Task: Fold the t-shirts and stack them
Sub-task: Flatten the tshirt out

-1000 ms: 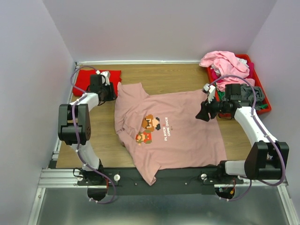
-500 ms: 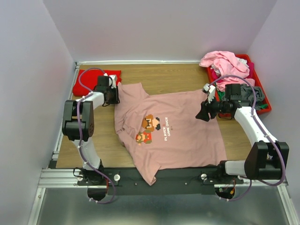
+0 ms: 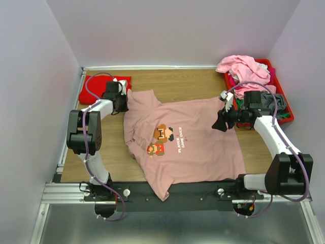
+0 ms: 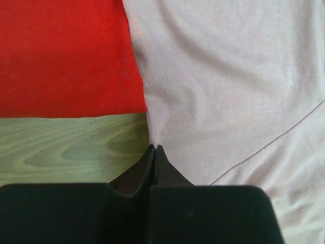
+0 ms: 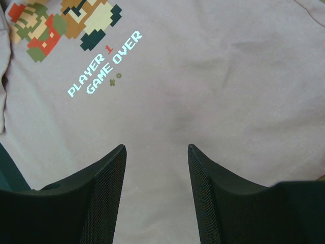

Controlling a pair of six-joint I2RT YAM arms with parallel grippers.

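Top view first. The dusty-pink t-shirt (image 3: 198, 152) lies spread print-up across the middle of the desk (image 3: 177, 84), and its near sleeve drapes over the desk's front edge. The left fingers (image 3: 121, 101) are at the far-left corner of the shirt, just beside the folded red t-shirt (image 3: 96, 90). The right fingers (image 3: 223, 119) hover over the shirt's right side. The other t-shirts (image 3: 244, 68) are heaped in the red bin (image 3: 266, 62) at the far right.

The left wrist cam shows what the top can't. Those fingers are pressed fully together on the very edge of the pink fabric, with creases running into the tips. It's a thin bite, so I reckon a quick pull could slip it free. The red shirt's edge touches the pink one right there, so a drag toward it could ruffle the finished fold.

The right wrist cam shows the fingers spread wide with nothing in them, above plain fabric below the print (image 5: 104, 71). From above I couldn't tell they were open at all. No hem or sleeve shows between them, so closing here would probably bunch up mid-panel cloth and skew the fold. I can't judge their height off the cloth from this view.

The overhanging sleeve only shows in the top view, and it might catch when the shirt gets pulled.
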